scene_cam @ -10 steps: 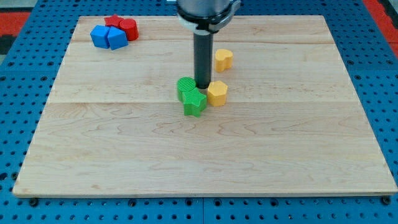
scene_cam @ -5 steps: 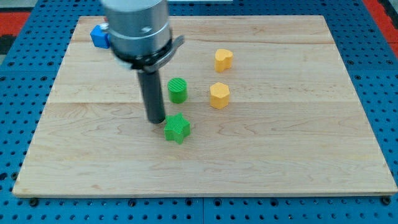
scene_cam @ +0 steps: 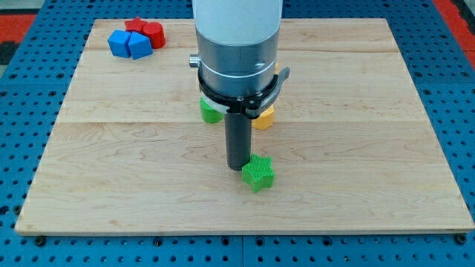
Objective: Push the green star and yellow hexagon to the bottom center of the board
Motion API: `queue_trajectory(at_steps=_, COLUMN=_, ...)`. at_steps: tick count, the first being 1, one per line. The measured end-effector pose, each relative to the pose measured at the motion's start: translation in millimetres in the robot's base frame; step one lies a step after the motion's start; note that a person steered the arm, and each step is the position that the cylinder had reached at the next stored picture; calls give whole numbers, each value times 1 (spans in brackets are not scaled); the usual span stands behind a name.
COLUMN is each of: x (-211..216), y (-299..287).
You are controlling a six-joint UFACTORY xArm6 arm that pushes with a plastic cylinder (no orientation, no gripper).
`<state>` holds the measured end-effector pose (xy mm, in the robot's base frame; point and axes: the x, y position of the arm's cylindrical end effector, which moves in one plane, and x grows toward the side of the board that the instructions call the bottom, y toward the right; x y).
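Because it looks like light, rigid plastic that slides easily and may spin on its points, the green star (scene_cam: 257, 173), low near the board's (scene_cam: 371, 185) centre, wants a push square through its middle. My tip (scene_cam: 237, 166) touches its upper-left side, grasping nothing. Farther up, the arm partly hides the yellow hexagon (scene_cam: 264, 117) and a green block (scene_cam: 210, 111).

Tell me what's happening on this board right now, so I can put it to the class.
A robot arm is pushing blocks with a dark rod. My tip sits against the upper left side of the green star, below the board's middle. A yellow block and a second green block peek out behind the arm. Blue blocks and red blocks sit at the view's top left.
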<state>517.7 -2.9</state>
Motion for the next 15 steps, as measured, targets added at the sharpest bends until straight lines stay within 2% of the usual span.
queue_trajectory(at_steps=3, x=-17, y=12)
queue_trajectory(at_steps=4, x=-8, y=14)
queue_trajectory(at_steps=6, x=1, y=72)
queue_trajectory(at_steps=7, x=28, y=90)
queue_trajectory(at_steps=8, x=29, y=52)
queue_trajectory(at_steps=9, x=25, y=56)
queue_trajectory(at_steps=11, x=-87, y=199)
queue_trajectory(at_steps=12, x=-125, y=195)
queue_trajectory(at_steps=13, x=-142, y=171)
queue_trajectory(at_steps=14, x=-142, y=145)
queue_trajectory(at_steps=15, x=-121, y=95)
